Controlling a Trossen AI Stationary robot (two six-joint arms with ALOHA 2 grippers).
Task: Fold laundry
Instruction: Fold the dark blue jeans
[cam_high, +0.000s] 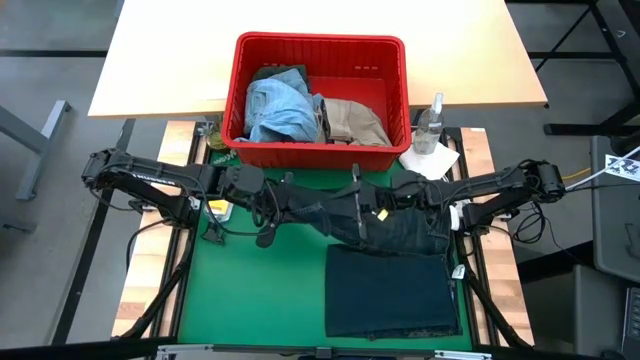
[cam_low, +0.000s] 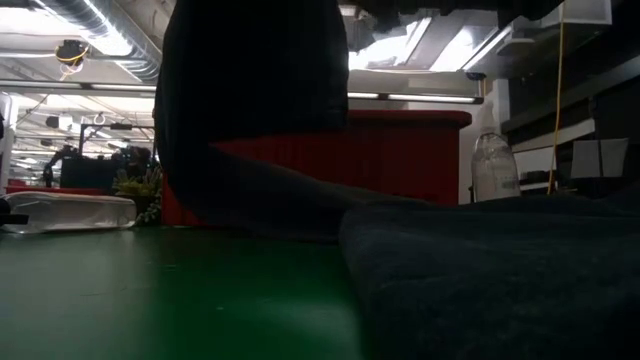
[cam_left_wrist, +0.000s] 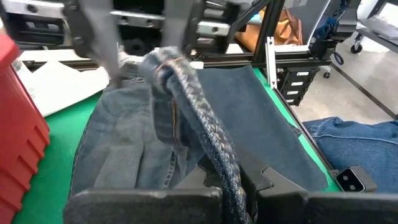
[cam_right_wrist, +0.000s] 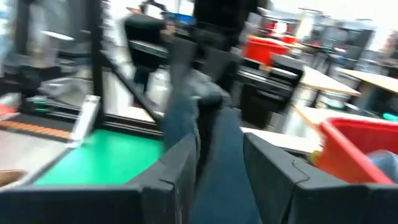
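Note:
Dark navy jeans (cam_high: 385, 225) are stretched between my two grippers above the green mat (cam_high: 260, 300). Their lower part (cam_high: 390, 292) lies flat and folded on the mat's near right; in the low view it fills the right foreground (cam_low: 500, 270) while the raised part hangs at the upper left (cam_low: 250, 90). My left gripper (cam_high: 285, 205) is shut on the jeans' left end, my right gripper (cam_high: 405, 200) on their right end. Light blue denim (cam_high: 278, 105) and a beige khaki piece (cam_high: 355, 120) lie in the red basket (cam_high: 320, 45). My left gripper pinches a thick seamed edge of the jeans (cam_left_wrist: 231, 177) between its two fingers. The edge runs on as a rolled band away from the fingers toward the other arm. The cloth is lifted here and sags to the mat beyond. My right gripper has a bunched fold of the jeans (cam_right_wrist: 214, 155) between its two fingers (cam_right_wrist: 180, 165), which point about level. The cloth runs on from the fingers toward the other arm. How many layers lie in the hold cannot be told.
The red basket stands at the mat's far edge, against a light wooden table (cam_high: 160, 60). A clear bottle (cam_high: 430, 122) and a small white cloth (cam_high: 432, 160) sit to the basket's right. The mat's near left is bare green.

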